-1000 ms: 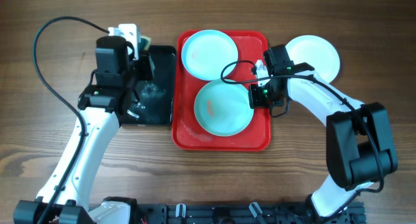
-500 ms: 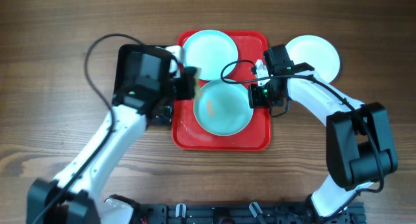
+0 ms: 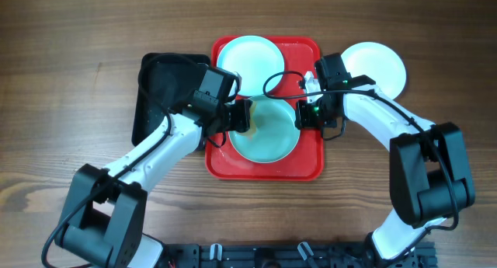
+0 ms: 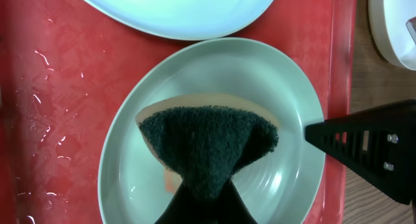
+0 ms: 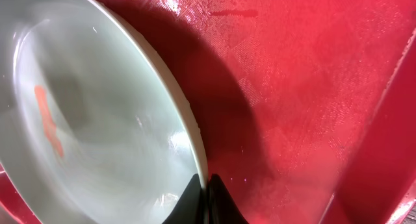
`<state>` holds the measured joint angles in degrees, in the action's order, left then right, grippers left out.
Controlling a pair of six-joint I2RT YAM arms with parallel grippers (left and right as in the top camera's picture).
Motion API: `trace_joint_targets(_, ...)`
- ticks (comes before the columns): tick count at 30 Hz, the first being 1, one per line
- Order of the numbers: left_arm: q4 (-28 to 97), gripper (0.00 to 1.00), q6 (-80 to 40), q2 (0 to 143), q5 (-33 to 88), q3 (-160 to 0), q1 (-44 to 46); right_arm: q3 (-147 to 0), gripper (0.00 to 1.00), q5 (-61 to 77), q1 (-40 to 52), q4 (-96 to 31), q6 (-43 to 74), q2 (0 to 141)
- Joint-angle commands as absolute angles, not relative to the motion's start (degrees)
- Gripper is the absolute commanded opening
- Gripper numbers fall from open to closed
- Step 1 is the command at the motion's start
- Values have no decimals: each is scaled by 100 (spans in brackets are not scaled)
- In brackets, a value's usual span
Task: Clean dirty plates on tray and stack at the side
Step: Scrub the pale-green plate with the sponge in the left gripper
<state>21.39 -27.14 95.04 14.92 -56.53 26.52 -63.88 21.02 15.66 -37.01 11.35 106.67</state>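
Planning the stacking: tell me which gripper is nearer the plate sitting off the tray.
Right. The right gripper grips the aqua plate's rim on the side toward the off-tray plate. The left gripper, holding a sponge, is over that aqua plate's opposite side, farther off.

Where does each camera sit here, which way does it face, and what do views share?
Overhead: above the table, facing straight down on the red tray, both arms showing.
Left wrist: above the smeared plate, facing down; left pincer holds a sponge.
Right wrist: low beside that plate, looking along its rim, clamped in the right pincer.
Shared: all three show that plate.
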Motion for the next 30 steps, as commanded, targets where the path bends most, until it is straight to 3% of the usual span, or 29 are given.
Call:
trace_joint_targets(1, 2082, 4, -2867, 9767, 1466, -5636, 2757, -6351, 4, 2279, 1557, -3680, 1208, 10694)
trace_joint_targets(14, 2008, 4, -3398, 10175, 670, -5636, 3020, -6346, 4, 2257, 1557, -3667, 1205, 10694)
trace_joint_targets(30, 1870, 5, -3802, 10814, 578, -5636, 3448, -6333, 4, 2259, 1557, -3695, 1205, 10694)
